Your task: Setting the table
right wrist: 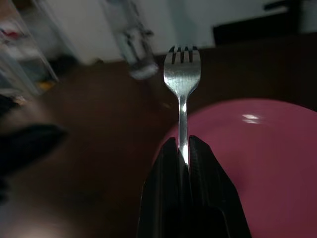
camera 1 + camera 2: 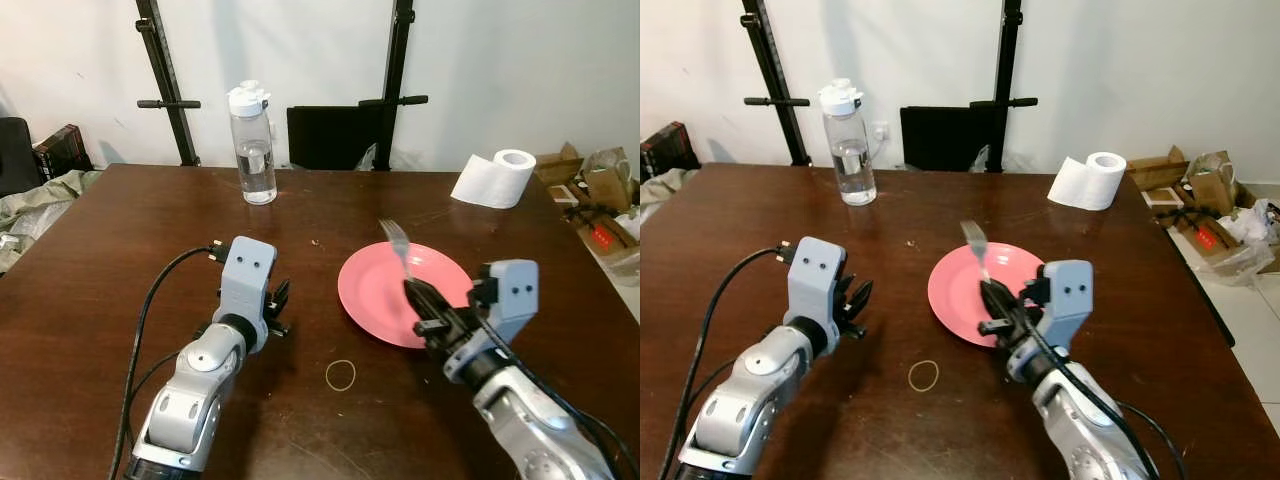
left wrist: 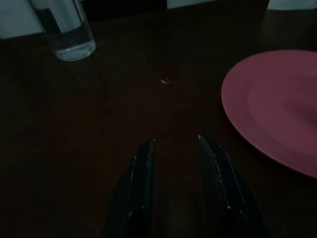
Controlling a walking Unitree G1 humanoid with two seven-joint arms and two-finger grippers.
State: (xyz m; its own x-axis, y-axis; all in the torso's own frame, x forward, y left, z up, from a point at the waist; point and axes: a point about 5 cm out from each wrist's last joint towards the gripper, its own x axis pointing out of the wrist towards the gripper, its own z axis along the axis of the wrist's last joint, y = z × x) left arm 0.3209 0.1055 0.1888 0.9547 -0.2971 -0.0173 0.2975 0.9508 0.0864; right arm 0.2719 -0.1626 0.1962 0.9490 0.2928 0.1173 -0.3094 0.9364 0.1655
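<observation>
Now right end effector (image 1: 182,148) pinches steel fork (image 1: 182,79) above round pink plate (image 2: 375,285).

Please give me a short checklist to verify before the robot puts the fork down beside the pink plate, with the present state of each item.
1. Fork held firmly: ok. The right gripper has its fingers closed on the handle, tines pointing up and away.
2. Fork free of the plate: ok. It is lifted above the plate, not resting on it.
3. Bare table beside the plate: ok. Dark wood is free between the plate and the left gripper.
4. Left gripper out of the way: ok. It rests low to the plate's left, fingers open, holding nothing.
5. Rubber band: ok. It lies nearer the robot than the plate.
6. Water bottle: ok. It stands upright, far across the table.
</observation>
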